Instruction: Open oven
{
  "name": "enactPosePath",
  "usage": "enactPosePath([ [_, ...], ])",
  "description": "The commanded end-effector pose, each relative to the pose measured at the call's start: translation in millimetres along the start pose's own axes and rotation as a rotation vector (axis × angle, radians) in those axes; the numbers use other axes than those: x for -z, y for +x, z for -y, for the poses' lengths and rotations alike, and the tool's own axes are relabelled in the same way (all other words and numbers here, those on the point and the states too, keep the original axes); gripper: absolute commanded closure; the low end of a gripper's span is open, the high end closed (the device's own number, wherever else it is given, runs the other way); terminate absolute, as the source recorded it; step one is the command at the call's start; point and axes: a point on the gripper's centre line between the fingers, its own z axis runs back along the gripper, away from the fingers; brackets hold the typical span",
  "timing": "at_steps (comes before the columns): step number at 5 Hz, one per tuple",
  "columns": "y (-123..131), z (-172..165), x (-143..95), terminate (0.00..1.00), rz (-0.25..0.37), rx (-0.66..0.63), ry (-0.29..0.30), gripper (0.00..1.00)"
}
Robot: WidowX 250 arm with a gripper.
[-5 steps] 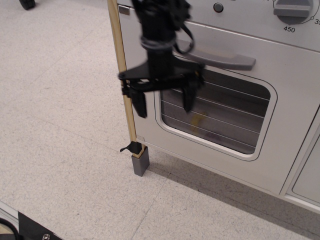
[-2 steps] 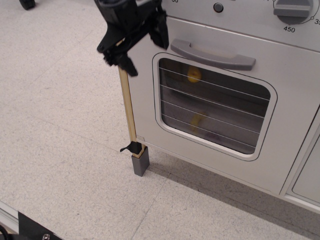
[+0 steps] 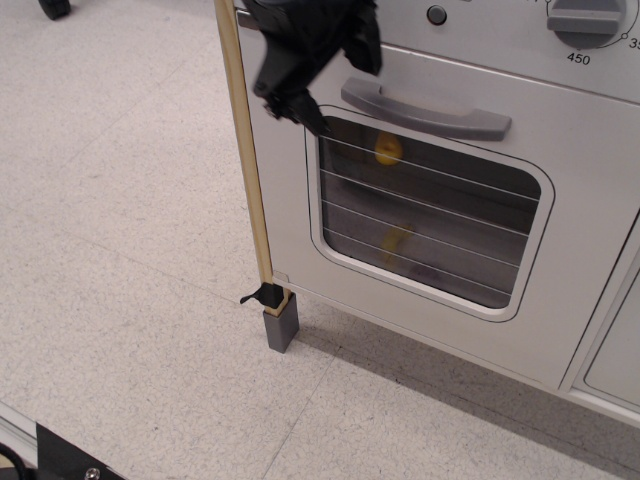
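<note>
At upper left of oven [image 3: 440, 210], black hand [image 3: 318, 62] hovers just beside left end of grey bar handle [image 3: 425, 108], fingers apart, grasping nothing. Oven stands on floor, door shut. Step in hand: approach to handle. Next move probably needs fingers around bar, then pull outward and down.

Light grey oven [image 3: 560, 270], wooden edge strip [image 3: 245, 160].

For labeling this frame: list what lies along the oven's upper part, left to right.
Wooden edge strip → end effector → grey bar handle → grey numbered dial.
</note>
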Motion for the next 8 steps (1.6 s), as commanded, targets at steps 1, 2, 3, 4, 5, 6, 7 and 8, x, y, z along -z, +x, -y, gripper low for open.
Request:
enactPosePath([
  [1, -10, 20, 8, 0.00, 0.041, -0.024, -0.063, 0.00],
  [2, -14, 20, 16, 0.00, 0.030, -0.048, -0.052, 0.00],
  [3, -16, 15, 23, 0.00, 0.031, -0.065, -0.035, 0.00],
  [4, -17, 7, 30, 0.00, 0.029, -0.072, -0.010, 0.00],
  [5, -18, -2, 29, 0.00, 0.022, -0.063, -0.001, 0.00],
  [6, -20, -18, 27, 0.00, 0.014, -0.037, 0.011, 0.00],
  [7, -19, -39, 21, 0.00, -0.010, 0.012, 0.032, 0.00],
  [8, -17, -60, 14, 0.00, -0.023, 0.080, 0.048, 0.00],
])
